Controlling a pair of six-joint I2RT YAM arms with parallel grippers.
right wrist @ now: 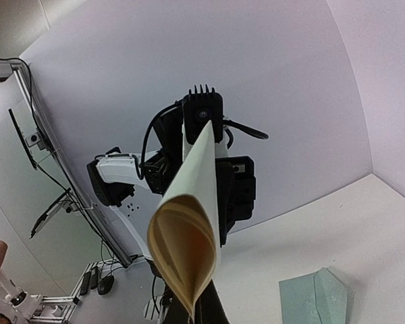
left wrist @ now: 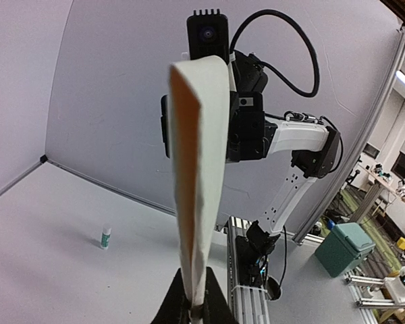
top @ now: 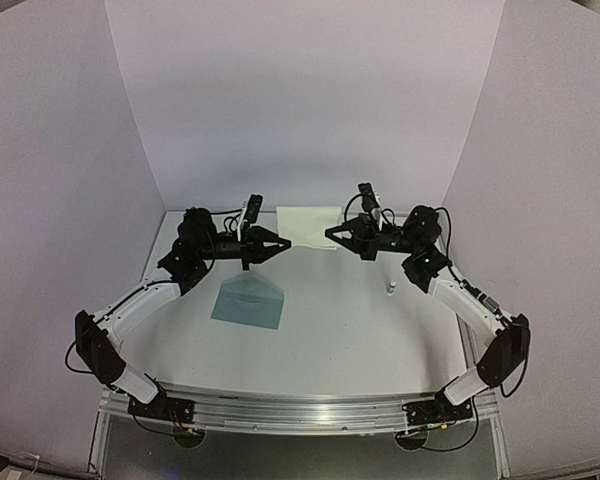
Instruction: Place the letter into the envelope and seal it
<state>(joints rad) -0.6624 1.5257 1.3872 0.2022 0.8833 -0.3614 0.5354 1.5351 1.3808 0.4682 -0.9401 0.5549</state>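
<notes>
**Letter [top: 310,218] hanging between two tools, far from its envelope**

Nearest the arm bases, the envelope [top: 248,301] is lying on the desk [top: 360,340] with nothing pinning it. It is therefore likely to be skidding away once a sheet edge is pushing at its mouth. Farther back, the left tool [top: 283,243] and the right tool [top: 329,234] are each clamping an opposite edge of the letter, holding it off the desk. The sheet is bowing between them, so it is risking a crease, a tear if the arms are pulling apart, or a slip from either pinch.

Counting outward: one envelope, one glue stick [top: 391,288], two tools, one letter.
</notes>
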